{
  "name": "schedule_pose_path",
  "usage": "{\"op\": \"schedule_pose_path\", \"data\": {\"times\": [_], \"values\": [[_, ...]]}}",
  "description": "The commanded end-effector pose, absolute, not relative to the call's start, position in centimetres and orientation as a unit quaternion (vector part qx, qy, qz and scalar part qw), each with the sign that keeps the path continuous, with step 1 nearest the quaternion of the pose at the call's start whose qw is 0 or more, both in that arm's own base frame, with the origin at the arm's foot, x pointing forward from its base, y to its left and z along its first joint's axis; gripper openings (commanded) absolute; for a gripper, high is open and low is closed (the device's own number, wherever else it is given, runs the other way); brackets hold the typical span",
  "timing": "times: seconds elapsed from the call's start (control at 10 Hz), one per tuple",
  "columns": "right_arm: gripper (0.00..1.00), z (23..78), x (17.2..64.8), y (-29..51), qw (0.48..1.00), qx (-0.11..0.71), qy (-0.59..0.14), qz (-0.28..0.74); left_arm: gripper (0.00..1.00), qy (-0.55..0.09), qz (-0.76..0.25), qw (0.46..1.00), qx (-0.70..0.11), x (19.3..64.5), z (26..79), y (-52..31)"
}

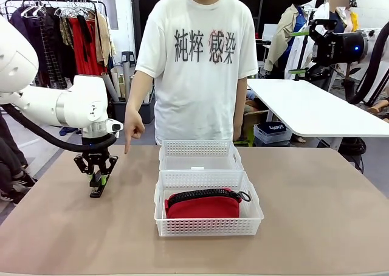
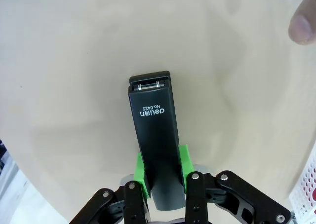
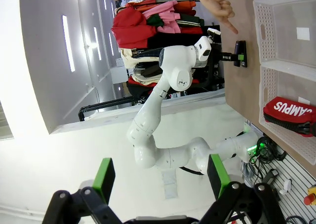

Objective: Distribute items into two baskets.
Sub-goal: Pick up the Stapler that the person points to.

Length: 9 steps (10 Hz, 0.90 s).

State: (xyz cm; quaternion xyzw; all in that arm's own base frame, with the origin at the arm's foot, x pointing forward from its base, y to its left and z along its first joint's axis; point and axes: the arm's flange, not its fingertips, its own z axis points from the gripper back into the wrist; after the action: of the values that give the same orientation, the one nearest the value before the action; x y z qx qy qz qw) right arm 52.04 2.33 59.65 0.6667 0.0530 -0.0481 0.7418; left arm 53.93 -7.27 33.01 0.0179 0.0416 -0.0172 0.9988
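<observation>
Since the soft red fabric pouch (image 1: 202,206) with its black zipper already lay in the nearer shallow white lattice plastic basket (image 1: 209,226), I judged the task half done. The farther matching basket (image 1: 200,148) held no item. The small black stapler (image 2: 154,130) lay on the counter (image 1: 316,215) beside the baskets, with the left hand (image 2: 163,172) clamped on it. The right hand (image 3: 160,177) was spread wide, holding nothing.

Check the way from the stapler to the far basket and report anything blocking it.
Nothing lies on the table between the stapler, clamped in the left gripper, and the far basket. The person's pointing hand hangs close to that path, and the basket's wall must be cleared.
</observation>
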Motion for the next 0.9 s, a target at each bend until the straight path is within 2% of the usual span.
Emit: {"op": "schedule_pose_path", "data": {"times": [0.0, 0.4, 0.8], "values": [[1.0, 60.1, 52.0, 2.4, 0.736, 0.674, 0.051, -0.049, 0.0, 0.038, -0.022, 0.999, 0.023, 53.9, 33.8, -7.1], [1.0, 60.1, 52.0, 2.4, 0.736, 0.674, 0.051, -0.049, 0.0, 0.033, -0.013, 0.999, 0.014, 52.9, 39.1, -6.6], [1.0, 60.1, 52.0, 2.4, 0.736, 0.674, 0.051, -0.049, 0.0, 0.052, -0.014, 0.998, -0.023, 52.4, 49.4, -5.3]]}}
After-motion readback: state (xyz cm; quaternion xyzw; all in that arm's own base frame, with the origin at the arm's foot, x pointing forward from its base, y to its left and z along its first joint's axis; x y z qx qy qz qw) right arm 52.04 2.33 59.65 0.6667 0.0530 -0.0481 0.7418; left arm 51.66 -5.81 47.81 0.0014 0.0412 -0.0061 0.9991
